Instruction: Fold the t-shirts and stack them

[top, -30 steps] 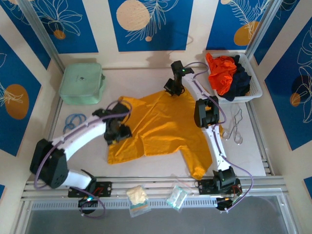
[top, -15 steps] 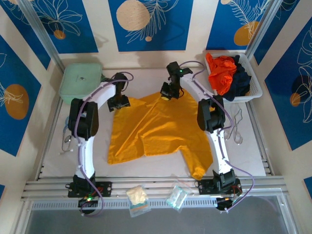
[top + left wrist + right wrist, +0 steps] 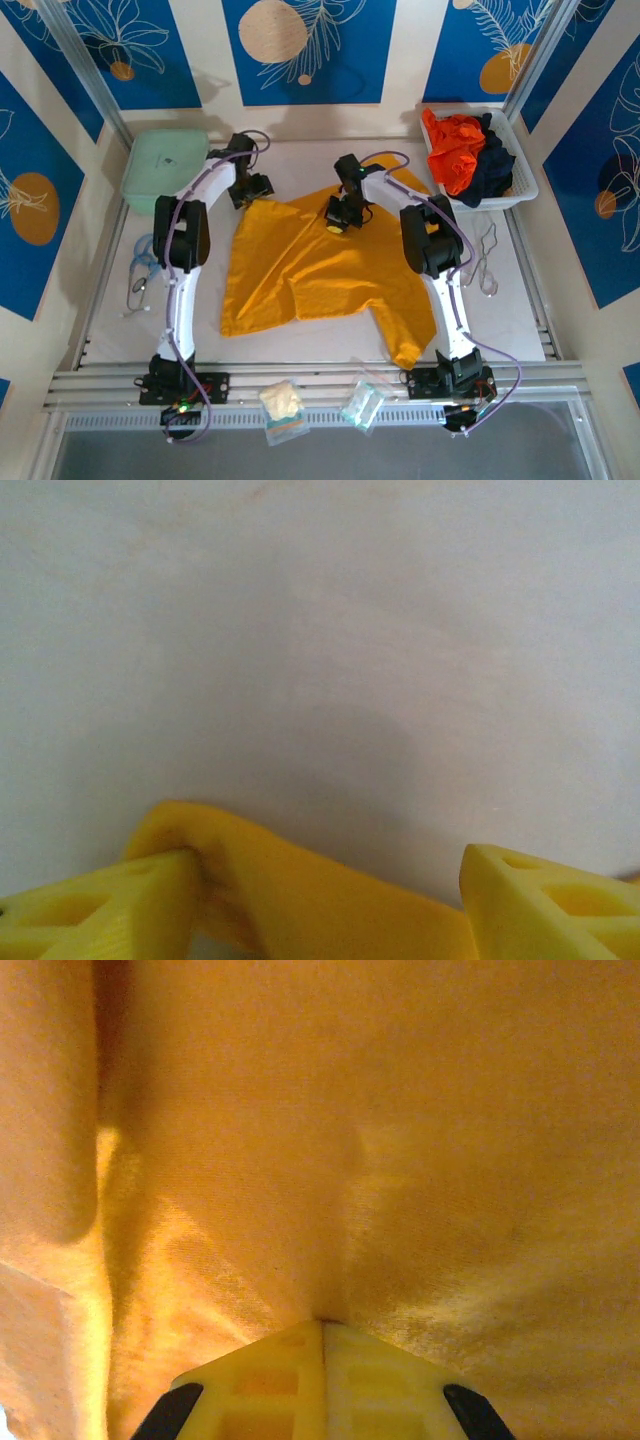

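My right gripper [image 3: 322,1322] pinched shut on the golden-yellow t-shirt [image 3: 320,265] well inside its far edge, my left gripper [image 3: 325,875] open astride the far-left corner, bare table [image 3: 320,630] beyond.

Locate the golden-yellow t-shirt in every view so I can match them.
Top external: golden-yellow t-shirt spread on the table, centre.
Left wrist: its corner, bottom edge, between fingers of the open left gripper.
Right wrist: centre, bunched at the tips of the shut right gripper.
Shared landmark: the shirt's far edge: left gripper at its corner, right gripper inward of the edge.
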Robot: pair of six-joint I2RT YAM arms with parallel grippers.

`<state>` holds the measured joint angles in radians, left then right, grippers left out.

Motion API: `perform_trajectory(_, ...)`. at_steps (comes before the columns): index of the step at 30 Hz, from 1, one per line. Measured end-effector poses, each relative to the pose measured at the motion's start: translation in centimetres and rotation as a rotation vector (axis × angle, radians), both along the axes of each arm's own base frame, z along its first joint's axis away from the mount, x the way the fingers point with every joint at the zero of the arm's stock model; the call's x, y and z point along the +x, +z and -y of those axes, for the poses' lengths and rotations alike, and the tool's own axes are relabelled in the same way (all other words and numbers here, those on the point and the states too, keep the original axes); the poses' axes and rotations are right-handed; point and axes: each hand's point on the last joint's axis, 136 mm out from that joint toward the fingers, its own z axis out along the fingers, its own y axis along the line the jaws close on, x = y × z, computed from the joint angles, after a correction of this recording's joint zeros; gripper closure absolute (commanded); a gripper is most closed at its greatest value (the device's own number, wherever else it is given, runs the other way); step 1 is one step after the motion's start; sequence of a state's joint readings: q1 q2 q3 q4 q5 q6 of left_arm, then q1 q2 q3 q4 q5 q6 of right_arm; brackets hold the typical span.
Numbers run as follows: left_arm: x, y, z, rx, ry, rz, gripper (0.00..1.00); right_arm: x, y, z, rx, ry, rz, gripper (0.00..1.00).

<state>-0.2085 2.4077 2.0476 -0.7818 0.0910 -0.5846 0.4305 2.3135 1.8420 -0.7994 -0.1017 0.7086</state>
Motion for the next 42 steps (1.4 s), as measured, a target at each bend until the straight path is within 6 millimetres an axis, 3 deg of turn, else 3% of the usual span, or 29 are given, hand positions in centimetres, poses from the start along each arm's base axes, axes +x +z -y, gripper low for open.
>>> perform_trajectory(1,0.3,0.4,0.2,-0.022,0.000,0.008,0.47,0.0,0.0,0.0,0.003,-0.002,0.000,1.00)
perform_trajectory(3,1.2,1.1,0.8,-0.049,-0.013,0.040,0.89,0.0,0.0,-0.1,0.006,-0.005,0.002,1.00)
perform_trajectory(4,1.5,1.0,0.9,-0.058,-0.017,0.048,0.99,0.0,0.0,-0.1,0.008,-0.008,0.004,1.00)
perform_trajectory(8,1.6,0.1,1.2,-0.062,-0.046,0.049,1.00,0.0,-0.1,0.0,0.013,-0.015,0.010,1.00)
perform_trajectory(13,0.5,1.0,0.5,-0.016,-0.079,0.096,1.00,-0.1,-0.1,0.0,0.023,-0.025,0.022,1.00)
perform_trajectory(16,-1.0,3.4,-0.7,0.057,-0.094,0.159,1.00,-0.1,-0.1,-0.1,0.028,-0.031,0.025,1.00)
perform_trajectory(19,-2.7,7.2,-1.7,0.138,-0.100,0.275,1.00,-0.1,-0.1,-0.1,0.030,-0.038,0.024,1.00)
perform_trajectory(20,-3.2,8.2,-2.0,0.159,-0.100,0.309,0.95,-0.1,-0.1,-0.1,0.031,-0.040,0.023,1.00)
perform_trajectory(22,-4.0,10.4,-2.2,0.200,-0.101,0.386,0.66,0.0,-0.1,-0.1,0.032,-0.044,0.022,1.00)
perform_trajectory(24,-4.0,11.3,-2.4,0.229,-0.099,0.425,0.48,0.0,-0.1,-0.2,0.032,-0.047,0.021,1.00)
perform_trajectory(27,-3.6,10.5,-2.5,0.266,-0.092,0.427,0.23,-0.1,-0.1,-0.2,0.032,-0.049,0.020,1.00)
perform_trajectory(29,-3.7,9.2,-2.9,0.297,-0.084,0.409,0.14,-0.1,-0.1,-0.2,0.032,-0.049,0.020,1.00)
perform_trajectory(32,-4.7,7.8,-3.5,0.346,-0.093,0.373,0.10,-0.1,-0.1,-0.2,0.032,-0.049,0.020,1.00)
perform_trajectory(35,-4.9,8.1,-3.5,0.385,-0.099,0.376,0.11,-0.1,-0.1,-0.2,0.032,-0.049,0.020,1.00)
perform_trajectory(42,-7.0,10.0,0.0,0.394,-0.171,0.395,0.24,0.0,0.0,-0.3,0.027,-0.048,0.013,1.00)
